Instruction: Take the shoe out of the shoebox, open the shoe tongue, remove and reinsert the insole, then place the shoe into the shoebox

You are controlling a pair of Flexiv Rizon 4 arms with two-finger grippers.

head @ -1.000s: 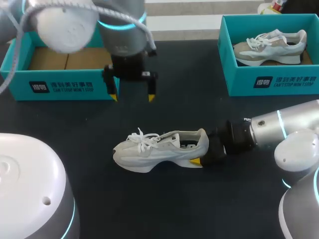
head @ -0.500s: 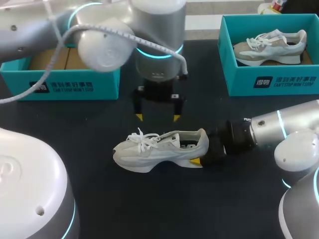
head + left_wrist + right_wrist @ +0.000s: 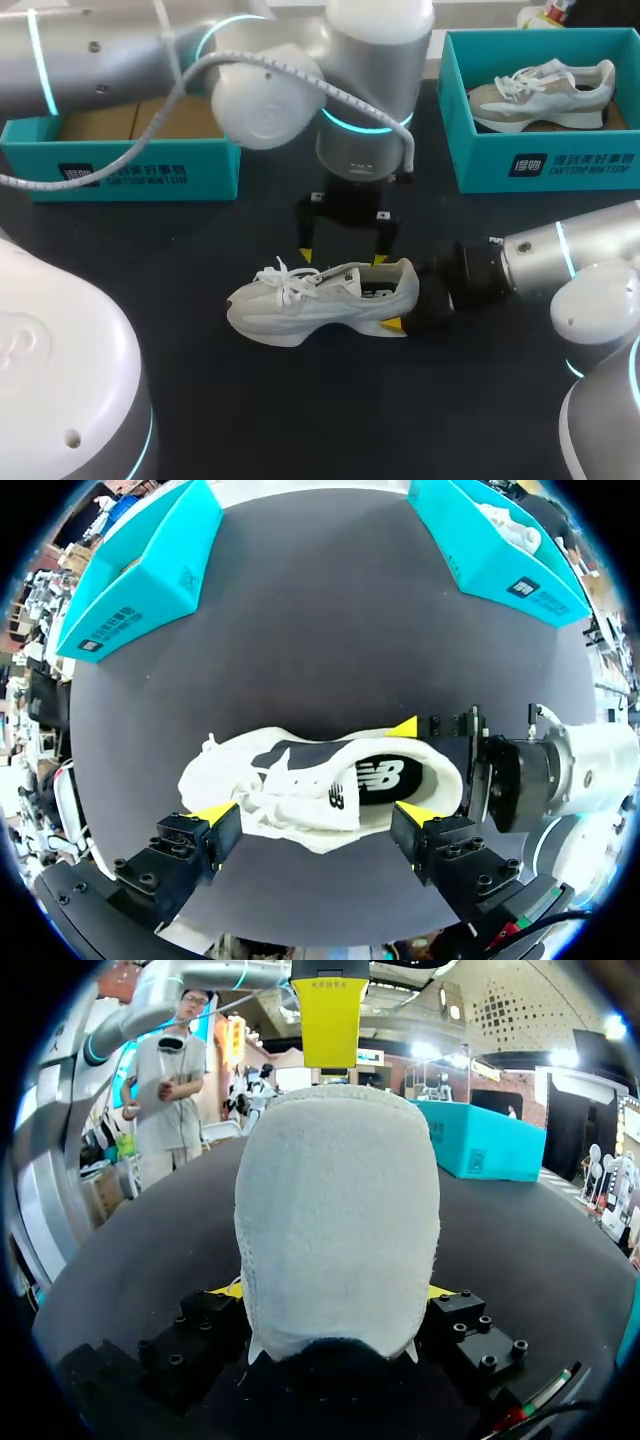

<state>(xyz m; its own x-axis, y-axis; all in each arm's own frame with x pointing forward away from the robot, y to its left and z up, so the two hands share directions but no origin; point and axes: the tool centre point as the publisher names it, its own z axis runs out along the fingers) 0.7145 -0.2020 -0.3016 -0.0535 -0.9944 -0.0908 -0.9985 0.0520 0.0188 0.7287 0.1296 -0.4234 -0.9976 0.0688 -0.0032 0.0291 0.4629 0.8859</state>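
Observation:
A white shoe [image 3: 320, 298] lies on its sole mid-table, toe to the left, laces [image 3: 285, 280] loose. My right gripper [image 3: 400, 295] is shut on its heel, one yellow fingertip [image 3: 392, 323] showing at the near side; in the right wrist view the heel [image 3: 337, 1210] fills the space between the fingers of the right gripper [image 3: 335, 1295]. My left gripper [image 3: 342, 257] hangs open just behind and above the shoe's opening. In the left wrist view the shoe [image 3: 300, 785] lies under the open left gripper [image 3: 315, 815], its dark insole [image 3: 385, 778] visible.
A teal shoebox [image 3: 130, 170] with a bare brown floor stands at the back left. Another teal shoebox [image 3: 545, 165] at the back right holds a second shoe [image 3: 545, 92]. Dark tabletop [image 3: 300, 400] lies in front of the shoe.
My left arm has swung right and nearer, carrying its open gripper from the left shoebox to just above the shoe. The right arm and the shoe have stayed still.

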